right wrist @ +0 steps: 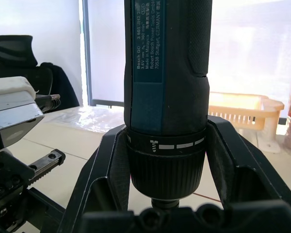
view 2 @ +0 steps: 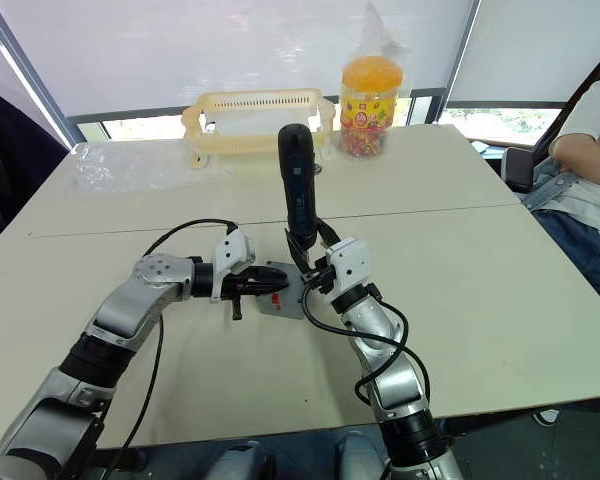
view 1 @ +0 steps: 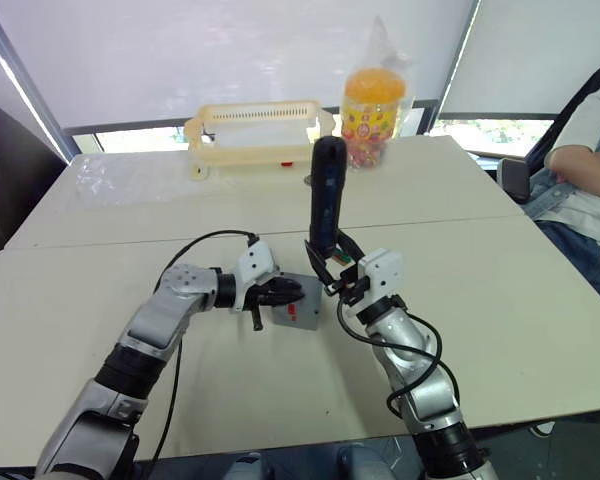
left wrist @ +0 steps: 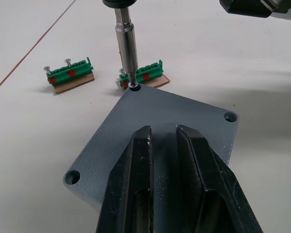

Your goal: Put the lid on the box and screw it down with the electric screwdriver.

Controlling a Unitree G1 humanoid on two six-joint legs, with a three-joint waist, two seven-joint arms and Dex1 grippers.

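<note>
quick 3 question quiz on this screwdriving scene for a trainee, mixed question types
1. True or false: the lid already lies on the box.
2. The right gripper holds the: A) orange-lidded jar B) electric screwdriver C) cream basket
3. Where does the screwdriver's bit stand?

Key
1. True.
2. B; the jar and basket stand at the table's far side.
3. In a corner screw hole of the lid, near two green screw holders, while the left gripper rests on the lid.

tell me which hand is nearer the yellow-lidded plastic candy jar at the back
Right. The right hand, gripping the black electric screwdriver, sits closer below the candy jar; the left hand, on the grey lid, is farther left.
</note>
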